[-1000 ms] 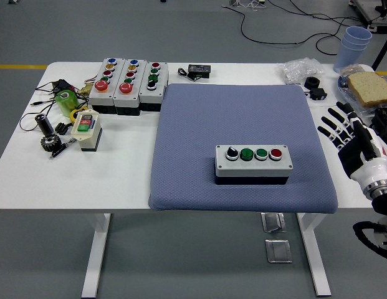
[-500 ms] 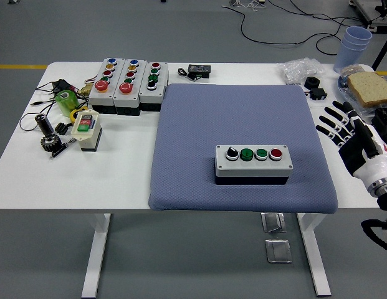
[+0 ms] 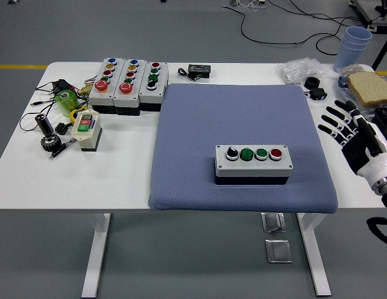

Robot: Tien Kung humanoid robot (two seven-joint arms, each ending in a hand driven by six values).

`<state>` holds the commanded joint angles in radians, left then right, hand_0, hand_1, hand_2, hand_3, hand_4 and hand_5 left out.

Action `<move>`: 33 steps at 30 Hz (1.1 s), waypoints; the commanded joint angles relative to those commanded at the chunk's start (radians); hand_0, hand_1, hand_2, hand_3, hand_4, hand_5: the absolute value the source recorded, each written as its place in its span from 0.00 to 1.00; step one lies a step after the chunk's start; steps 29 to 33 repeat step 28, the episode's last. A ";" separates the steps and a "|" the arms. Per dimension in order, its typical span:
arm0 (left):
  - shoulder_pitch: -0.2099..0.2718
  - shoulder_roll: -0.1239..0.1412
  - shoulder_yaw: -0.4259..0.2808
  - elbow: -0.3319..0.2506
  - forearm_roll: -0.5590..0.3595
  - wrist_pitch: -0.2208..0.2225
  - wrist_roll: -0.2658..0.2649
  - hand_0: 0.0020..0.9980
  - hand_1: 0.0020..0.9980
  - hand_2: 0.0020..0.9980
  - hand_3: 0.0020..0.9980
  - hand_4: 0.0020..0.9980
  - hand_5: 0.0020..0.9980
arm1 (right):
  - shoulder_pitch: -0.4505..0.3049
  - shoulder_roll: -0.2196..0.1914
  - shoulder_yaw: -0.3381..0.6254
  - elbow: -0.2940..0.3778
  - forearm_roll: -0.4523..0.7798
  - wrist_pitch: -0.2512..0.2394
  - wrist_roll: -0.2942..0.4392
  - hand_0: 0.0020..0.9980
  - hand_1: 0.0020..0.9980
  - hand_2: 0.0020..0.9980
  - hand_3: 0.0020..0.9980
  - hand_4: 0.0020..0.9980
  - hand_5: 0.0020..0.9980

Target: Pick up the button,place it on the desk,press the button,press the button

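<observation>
button box (image 3: 253, 160) | on blue mat (image 3: 237, 124), untouched | right hand (image 3: 358, 140) fingers spread, empty, beside mat

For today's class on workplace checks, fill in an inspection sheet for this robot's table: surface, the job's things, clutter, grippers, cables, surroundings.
Surface: white table with a blue-grey mat over its middle and right.
Job's things: grey button box on the mat's near part, carrying a black knob, two green buttons and a red button; nothing touches it.
Clutter: three button boxes side by side at far left; small switch box; green item, gear and small parts at the left edge; bread slice, stacked cups and plastic bag at far right.
Grippers: right hand right of the mat, fingers spread, holding nothing; left hand nothing seen.
Cables: wires at the table's left edge; black cable on the floor behind.
Surroundings: grey floor, yellow line.
</observation>
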<state>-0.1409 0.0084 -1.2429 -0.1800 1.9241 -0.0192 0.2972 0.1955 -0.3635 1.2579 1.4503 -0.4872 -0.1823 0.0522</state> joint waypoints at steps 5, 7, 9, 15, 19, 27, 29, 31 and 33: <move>-0.002 0.000 0.001 0.000 -0.002 0.001 0.000 0.65 0.61 0.60 0.57 0.31 0.86 | 0.001 0.000 0.001 -0.001 -0.007 0.010 -0.008 0.68 0.66 0.68 0.67 0.71 0.42; -0.003 0.001 0.004 0.000 -0.003 0.002 0.000 0.65 0.61 0.60 0.57 0.31 0.86 | 0.002 0.001 0.002 -0.002 -0.009 0.013 -0.010 0.68 0.66 0.68 0.67 0.71 0.42; -0.004 0.000 0.003 0.000 -0.003 0.002 0.000 0.65 0.61 0.60 0.57 0.31 0.86 | 0.002 0.002 0.003 -0.002 -0.011 0.015 -0.011 0.68 0.66 0.68 0.67 0.71 0.42; -0.008 0.001 -0.002 0.000 0.001 0.003 -0.002 0.65 0.61 0.60 0.57 0.31 0.86 | -0.001 0.000 0.004 -0.001 -0.014 0.024 -0.017 0.68 0.66 0.69 0.67 0.71 0.42; -0.008 0.004 -0.003 0.000 -0.008 0.005 -0.002 0.65 0.61 0.60 0.57 0.31 0.86 | -0.007 -0.002 0.008 0.001 -0.010 0.024 -0.019 0.68 0.66 0.69 0.66 0.70 0.42; -0.006 0.005 -0.006 0.000 -0.001 0.005 -0.001 0.65 0.61 0.60 0.57 0.31 0.86 | -0.005 -0.002 0.002 0.002 -0.007 0.025 -0.023 0.68 0.66 0.69 0.66 0.70 0.41; -0.005 0.005 -0.006 0.000 0.000 0.005 -0.001 0.65 0.61 0.60 0.57 0.31 0.86 | -0.006 -0.002 0.001 0.002 -0.007 0.025 -0.024 0.68 0.66 0.69 0.66 0.70 0.41; -0.005 0.005 -0.006 0.000 0.000 0.005 -0.001 0.65 0.61 0.60 0.57 0.31 0.86 | -0.006 -0.002 0.001 0.002 -0.007 0.025 -0.024 0.68 0.66 0.69 0.66 0.70 0.41; -0.005 0.005 -0.006 0.000 0.000 0.005 -0.001 0.65 0.61 0.60 0.57 0.31 0.86 | -0.006 -0.002 0.001 0.002 -0.007 0.025 -0.024 0.68 0.66 0.69 0.66 0.70 0.41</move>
